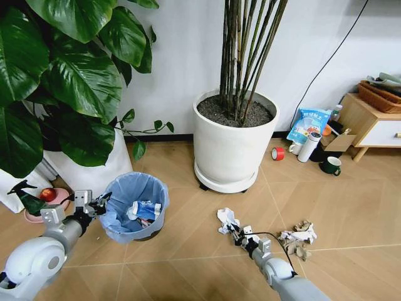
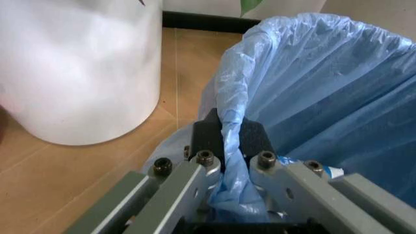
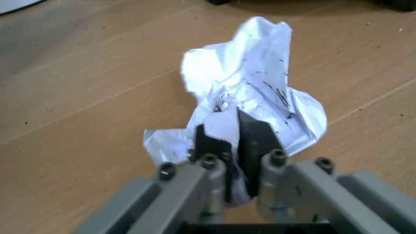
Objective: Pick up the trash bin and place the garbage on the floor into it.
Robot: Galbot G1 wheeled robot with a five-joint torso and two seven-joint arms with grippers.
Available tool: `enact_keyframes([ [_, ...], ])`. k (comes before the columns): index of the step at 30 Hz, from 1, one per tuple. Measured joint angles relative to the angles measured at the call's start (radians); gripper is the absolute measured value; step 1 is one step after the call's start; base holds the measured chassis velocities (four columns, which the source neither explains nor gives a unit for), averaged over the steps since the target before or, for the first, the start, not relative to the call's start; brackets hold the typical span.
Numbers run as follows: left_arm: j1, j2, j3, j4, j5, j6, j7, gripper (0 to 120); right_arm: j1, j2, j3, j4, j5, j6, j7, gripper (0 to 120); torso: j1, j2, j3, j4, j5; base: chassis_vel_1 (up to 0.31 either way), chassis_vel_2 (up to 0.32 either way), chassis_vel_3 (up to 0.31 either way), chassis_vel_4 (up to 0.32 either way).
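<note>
The trash bin (image 1: 133, 214) is a small black bin with a light blue bag liner, standing on the floor at the lower left. My left gripper (image 1: 101, 205) is shut on its rim, and the left wrist view shows the liner edge (image 2: 229, 127) pinched between the black pads. Litter lies inside the bin, including a blue-white packet (image 1: 146, 209). My right gripper (image 1: 237, 233) is shut on a crumpled white paper ball (image 3: 250, 92), which rests on the floor (image 1: 227, 220). A grey-brown paper wad (image 1: 299, 237) lies to its right.
A large white plant pot (image 1: 232, 141) stands behind the paper. Another white pot (image 2: 78, 68) stands close to the bin's left. A red tape roll (image 1: 277, 153), white bottle (image 1: 308, 146), dark mug (image 1: 330, 165) and wooden cabinet (image 1: 369, 122) are at the back right.
</note>
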Motion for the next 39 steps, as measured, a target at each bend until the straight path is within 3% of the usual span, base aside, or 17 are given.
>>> enact_keyframes([
  [12,-0.006,0.024,0.039,-0.012,-0.02,-0.003,-0.006,0,-0.006,-0.036,-0.002,0.054,0.035,-0.001,-0.014,0,0.0,0.0,0.0,0.0002,0.0003,0.0,0.0,0.0,0.0],
  [18,-0.045,0.045,0.103,-0.012,-0.027,-0.007,-0.007,0,-0.079,-0.192,0.036,0.286,0.11,0.025,-0.057,0,0.0,0.0,0.0,-0.0001,0.0002,0.0,0.0,0.0,0.0],
  [20,-0.05,0.047,0.113,-0.01,-0.026,-0.008,-0.007,0,-0.093,-0.213,0.044,0.316,0.124,0.031,-0.073,0,0.0,0.0,0.0,-0.0002,0.0002,0.0,0.0,0.0,0.0],
  [25,-0.093,0.061,0.184,0.001,-0.021,-0.01,-0.004,0,-0.159,-0.313,0.085,0.464,0.216,0.094,-0.207,0,0.0,0.0,0.0,-0.0001,0.0002,0.0,0.0,0.0,0.0],
  [33,-0.149,0.07,0.249,0.011,-0.021,-0.01,-0.005,0,-0.171,-0.38,0.107,0.634,0.331,0.127,-0.346,0,0.0,0.0,0.0,-0.0002,0.0002,0.0,0.0,0.0,0.0],
  [39,-0.17,0.08,0.281,0.011,-0.022,-0.015,-0.004,0,-0.083,-0.414,0.034,0.753,0.432,0.135,-0.437,0,0.0,0.0,0.0,0.0001,-0.0001,0.0,0.0,0.0,0.0],
])
